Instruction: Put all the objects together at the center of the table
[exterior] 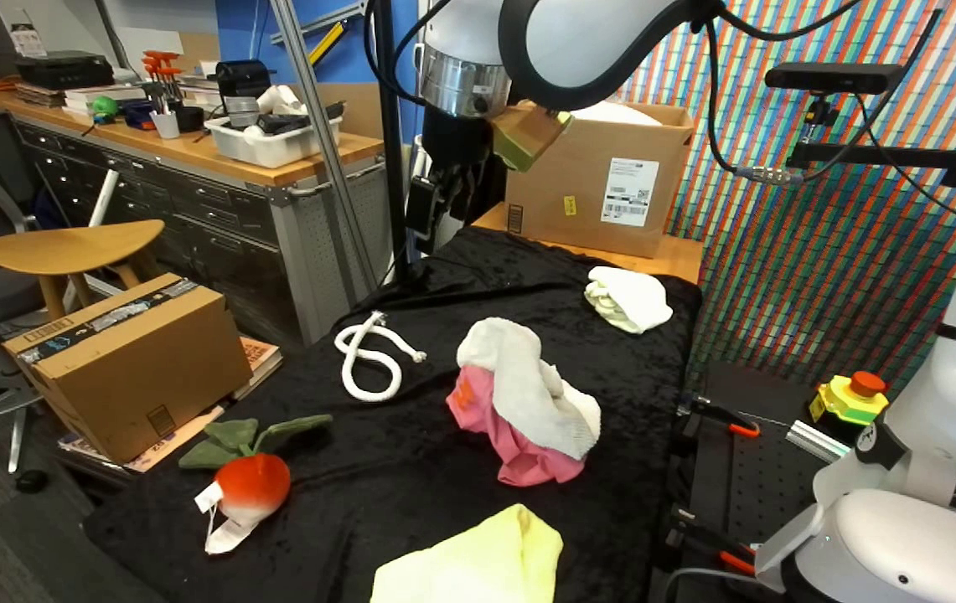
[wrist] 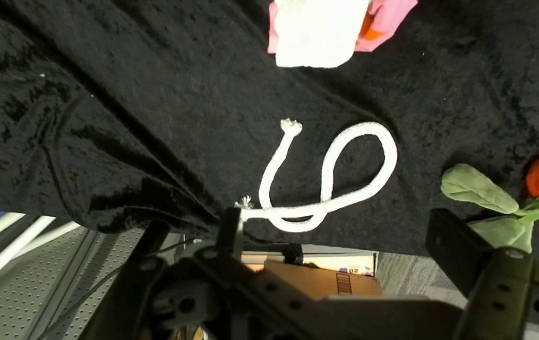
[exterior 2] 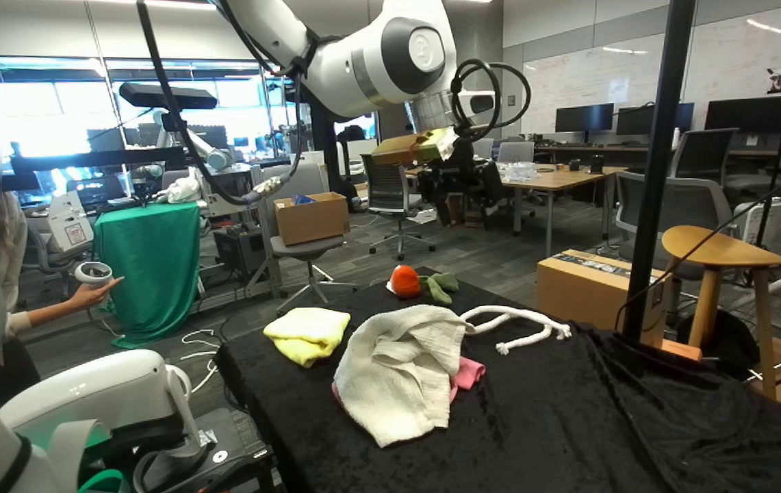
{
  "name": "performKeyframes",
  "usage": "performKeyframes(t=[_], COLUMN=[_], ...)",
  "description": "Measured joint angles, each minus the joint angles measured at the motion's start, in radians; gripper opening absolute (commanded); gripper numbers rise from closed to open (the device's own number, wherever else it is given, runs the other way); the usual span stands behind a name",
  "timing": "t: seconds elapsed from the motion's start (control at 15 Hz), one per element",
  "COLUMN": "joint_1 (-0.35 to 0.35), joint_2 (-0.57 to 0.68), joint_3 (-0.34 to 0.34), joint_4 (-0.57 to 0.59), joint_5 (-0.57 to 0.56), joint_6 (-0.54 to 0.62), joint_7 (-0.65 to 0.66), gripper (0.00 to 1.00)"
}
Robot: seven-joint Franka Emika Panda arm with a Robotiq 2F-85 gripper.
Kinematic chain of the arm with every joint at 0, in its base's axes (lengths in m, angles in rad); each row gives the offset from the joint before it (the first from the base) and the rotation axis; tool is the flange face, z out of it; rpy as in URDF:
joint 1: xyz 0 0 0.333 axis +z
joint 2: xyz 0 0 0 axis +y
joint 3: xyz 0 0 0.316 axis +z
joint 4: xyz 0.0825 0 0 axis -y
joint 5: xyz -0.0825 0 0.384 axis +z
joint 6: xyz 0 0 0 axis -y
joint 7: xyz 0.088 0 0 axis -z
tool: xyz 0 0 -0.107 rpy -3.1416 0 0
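The jaws stand wide, holding nothing, well above the black tabletop (wrist: 193, 94). In the wrist view the white rope (wrist: 327, 189), which I judge to be the next thing to take, lies from the jaws toward 12 o'clock, apart from them; its long axis runs roughly from 8 to 2 o'clock. The white cloth (wrist: 321, 33) over the pink cloth (wrist: 389, 21), probably the gathering place, lies farther, also toward 12 o'clock.

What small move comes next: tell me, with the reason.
Probably ease the open end effector down toward the white rope: nothing is in its grip, and the rope lies near the edge of the table, apart from the pink cloth nearer the middle.
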Motion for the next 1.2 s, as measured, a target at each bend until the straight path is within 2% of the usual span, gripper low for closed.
performKeyframes(t=[0.47,0.87,1.2], joint_1=[0.025,0.084,0.134], joint_2=[0.106,0.242,0.35], joint_3=[0.004,-0.009,-0.061], joint_4=[0.068,0.172,0.257], joint_5=[0.0,-0.117,-0.182], joint_6=[0.056,0.105,0.106], joint_7=[0.027,0.199,0.294], gripper=[1.0,1.0,1.0])
